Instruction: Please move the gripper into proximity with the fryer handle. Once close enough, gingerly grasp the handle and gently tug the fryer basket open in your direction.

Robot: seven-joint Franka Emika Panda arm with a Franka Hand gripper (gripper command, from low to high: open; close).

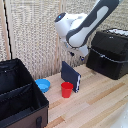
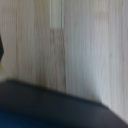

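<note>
Arm hung high over the table, short of the fryer at the exterior view's right | handle on its front, untouched, basket shut | gripper near the fryer, fingers open | red cup and blue bowl stood well clear.
</note>
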